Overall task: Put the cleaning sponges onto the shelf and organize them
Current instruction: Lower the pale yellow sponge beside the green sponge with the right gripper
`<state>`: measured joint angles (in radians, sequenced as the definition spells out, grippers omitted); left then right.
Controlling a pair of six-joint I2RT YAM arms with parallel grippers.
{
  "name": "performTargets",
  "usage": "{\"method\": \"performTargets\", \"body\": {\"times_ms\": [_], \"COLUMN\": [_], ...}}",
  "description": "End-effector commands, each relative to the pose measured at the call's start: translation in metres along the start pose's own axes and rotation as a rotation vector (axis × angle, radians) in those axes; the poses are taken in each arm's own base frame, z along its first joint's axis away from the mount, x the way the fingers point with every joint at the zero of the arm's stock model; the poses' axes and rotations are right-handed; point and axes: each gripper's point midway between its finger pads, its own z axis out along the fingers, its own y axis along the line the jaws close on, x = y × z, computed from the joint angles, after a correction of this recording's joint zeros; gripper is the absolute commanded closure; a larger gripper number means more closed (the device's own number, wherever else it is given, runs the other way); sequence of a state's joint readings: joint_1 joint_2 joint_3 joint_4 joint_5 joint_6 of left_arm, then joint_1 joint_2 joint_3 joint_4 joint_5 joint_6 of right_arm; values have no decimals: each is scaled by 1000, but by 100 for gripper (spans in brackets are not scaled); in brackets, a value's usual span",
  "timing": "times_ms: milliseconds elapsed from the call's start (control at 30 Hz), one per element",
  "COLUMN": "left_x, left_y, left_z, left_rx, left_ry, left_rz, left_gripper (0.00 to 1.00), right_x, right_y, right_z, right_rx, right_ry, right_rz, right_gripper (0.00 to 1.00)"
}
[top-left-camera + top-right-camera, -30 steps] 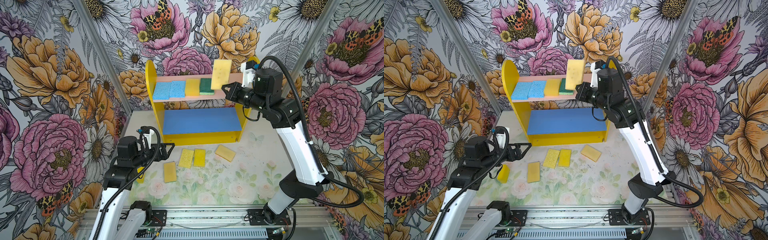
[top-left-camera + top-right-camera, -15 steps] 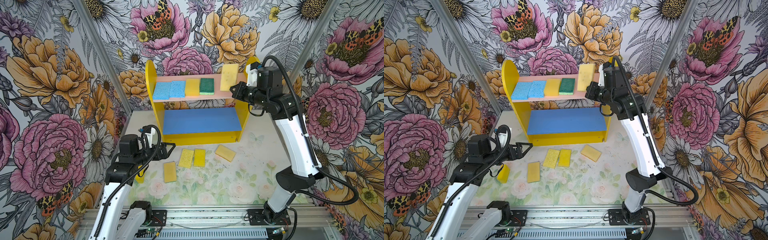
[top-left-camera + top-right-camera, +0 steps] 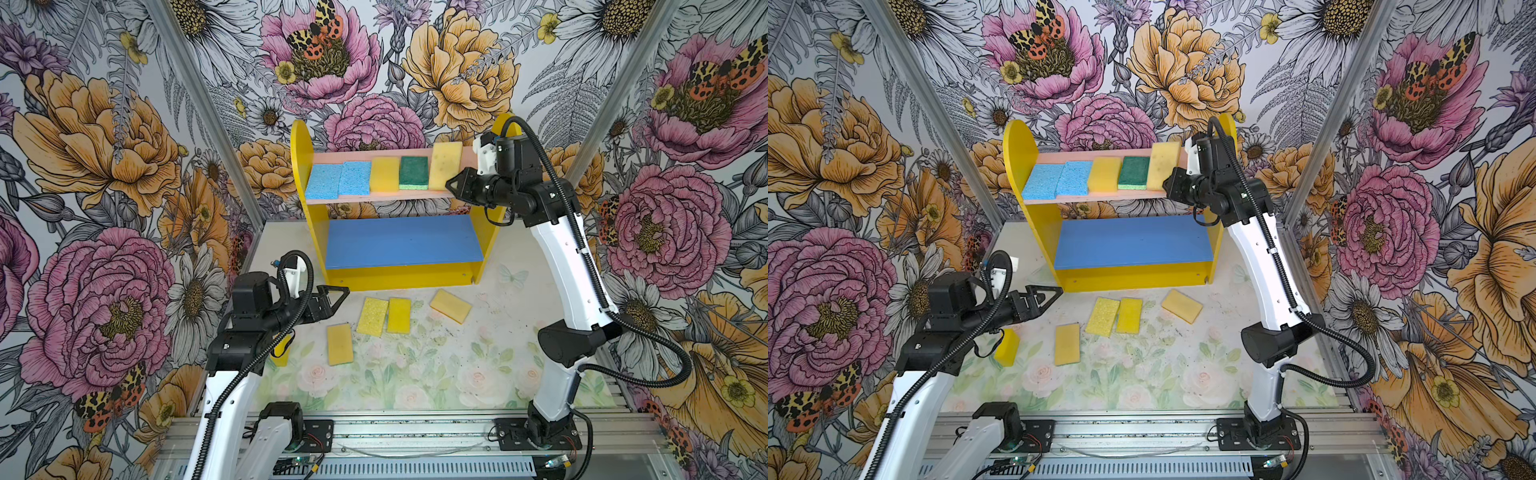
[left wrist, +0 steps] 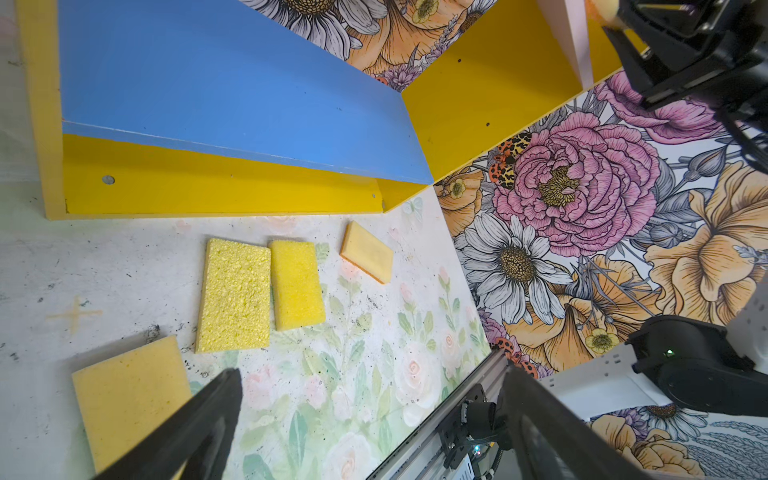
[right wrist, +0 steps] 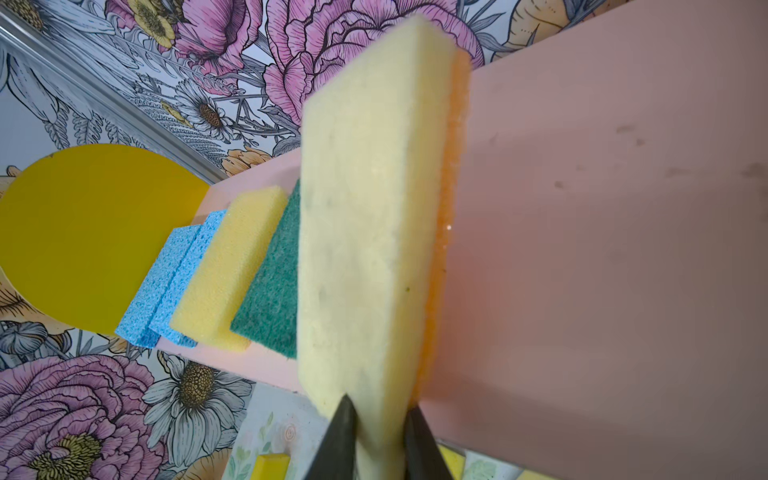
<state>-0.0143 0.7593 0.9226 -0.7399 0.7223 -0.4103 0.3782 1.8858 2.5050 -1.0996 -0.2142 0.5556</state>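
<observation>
**Placing a sponge up top**

The pale yellow sponge is sitting tilted over the shelf's pink board, three o'clock of the green sponge. My right gripper is straddling its end; gripping or loose, I cannot tell. I am expecting a full release next.

Bright, even light, soft shadows throughout. Between the right jaws the pale sponge is slightly blurred and shades the pink board beside it. The left wrist view bends at its edges; the left jaws are out of focus.
</observation>
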Motion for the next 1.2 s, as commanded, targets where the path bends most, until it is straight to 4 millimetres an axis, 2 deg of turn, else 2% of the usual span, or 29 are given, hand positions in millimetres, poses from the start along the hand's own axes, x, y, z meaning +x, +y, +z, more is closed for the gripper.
{"method": "performTargets", "body": {"times_ms": [0, 133, 333, 567, 833, 1167], "left_x": [1, 1, 1, 1, 0, -4], "left_y": [-1, 1, 2, 2, 4, 7], "left_z": [0, 2, 3, 3, 3, 6], "left_rx": [19, 16, 13, 14, 10, 3], "left_ry": [7, 11, 15, 13, 11, 18], "left_rz": [-10, -12, -17, -22, -30, -34], "left_gripper": [1, 1, 1, 1, 1, 1], "right_x": [-7, -10, -17, -22, -23, -29], "right_y": [-1, -5, -21, -28, -20, -17], "right_z": [-1, -2, -7, 13, 42, 59], "right_rx": [-8, 4, 67, 57, -13, -52], "right_ry": [-14, -25, -55, -47, -26, -40], "right_rz": [-9, -10, -11, -5, 12, 13], "right_gripper": [58, 43, 35, 32, 31, 30]}}
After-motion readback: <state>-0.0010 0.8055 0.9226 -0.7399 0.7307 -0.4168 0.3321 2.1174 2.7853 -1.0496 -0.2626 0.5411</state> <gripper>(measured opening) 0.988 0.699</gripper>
